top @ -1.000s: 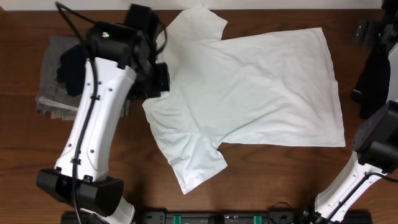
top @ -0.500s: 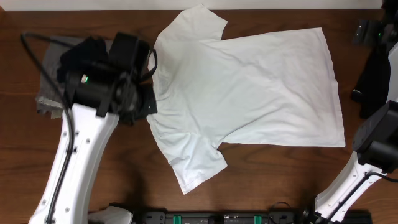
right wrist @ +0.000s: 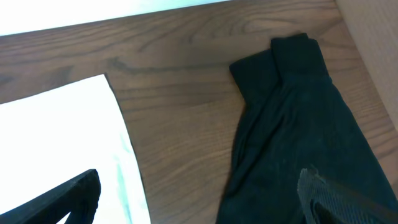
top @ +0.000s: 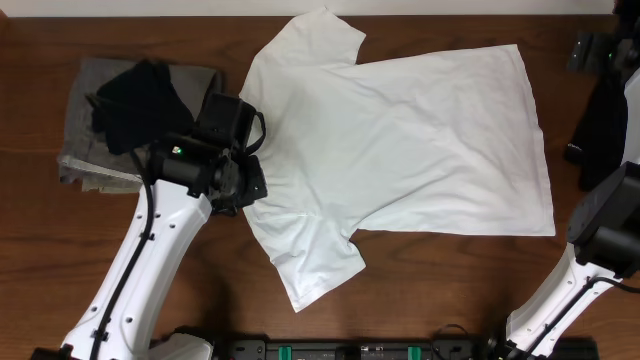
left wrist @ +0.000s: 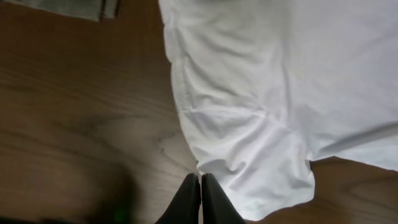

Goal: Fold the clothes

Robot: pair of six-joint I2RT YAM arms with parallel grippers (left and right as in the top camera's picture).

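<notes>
Across the middle of the wooden table [top: 420, 290], spread out flat with sleeves toward the left arm's side and hem toward the right: white T-shirt [top: 420, 140]. Over at the sleeve side, left gripper [left wrist: 200, 185] pinched fully shut on nothing, tips poised right at the edge of the lower sleeve [left wrist: 261, 162], grey folded pile [top: 85, 130] with a black piece [top: 140, 100] on top just beyond. Off past the hem, right gripper [right wrist: 200, 183] spread wide and empty above bare wood, between the shirt's corner and a black garment [right wrist: 292, 124]
</notes>
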